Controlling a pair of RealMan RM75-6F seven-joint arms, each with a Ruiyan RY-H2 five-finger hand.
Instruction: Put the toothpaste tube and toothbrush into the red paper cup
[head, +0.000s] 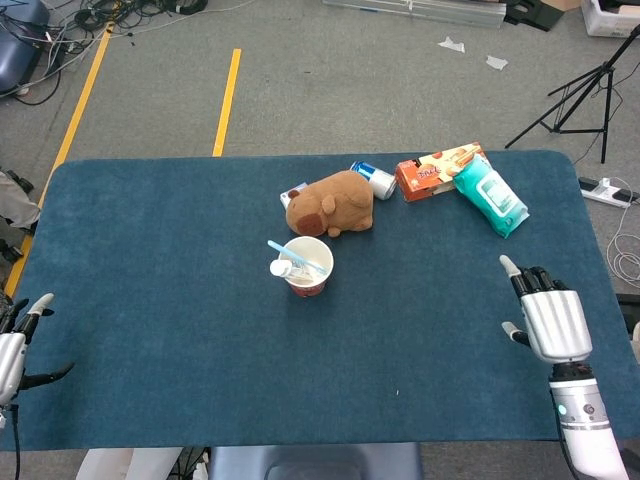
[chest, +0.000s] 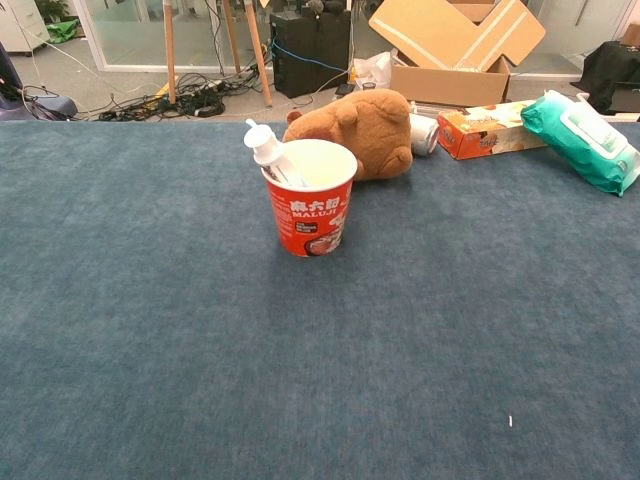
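From the head view: the red paper cup with a white inside (head: 308, 266) stands upright near the middle of the dark blue cloth-covered table (head: 150, 240), just in front of the brown plush toy animal (head: 331, 203). Sticking out of it to the left are the white toothpaste tube with its round cap (head: 283, 267) and the light blue plastic toothbrush (head: 291, 253), both leaning on the rim, so the task looks done. The silver right hand (head: 545, 318) hovers over the table's right edge, well apart from the cup, fingers spread and holding nothing. The left hand (head: 20, 345) sits off the left edge, fingers apart, empty too.

Over to the chest view: neither hand shows here. The cup (chest: 308, 210) is upright, the tube's cap (chest: 262, 143) poking above the rim on the left; the toothbrush I can barely make out beside it.

If anything needs resettling, I'd judge the cup light, thin-walled and easy to crush or tip, so take it low around the body with a gentle squeeze. The tube looks soft and smooth; hold it near the stiff cap end. The brush is stiff and slim; pinch the handle mid-length
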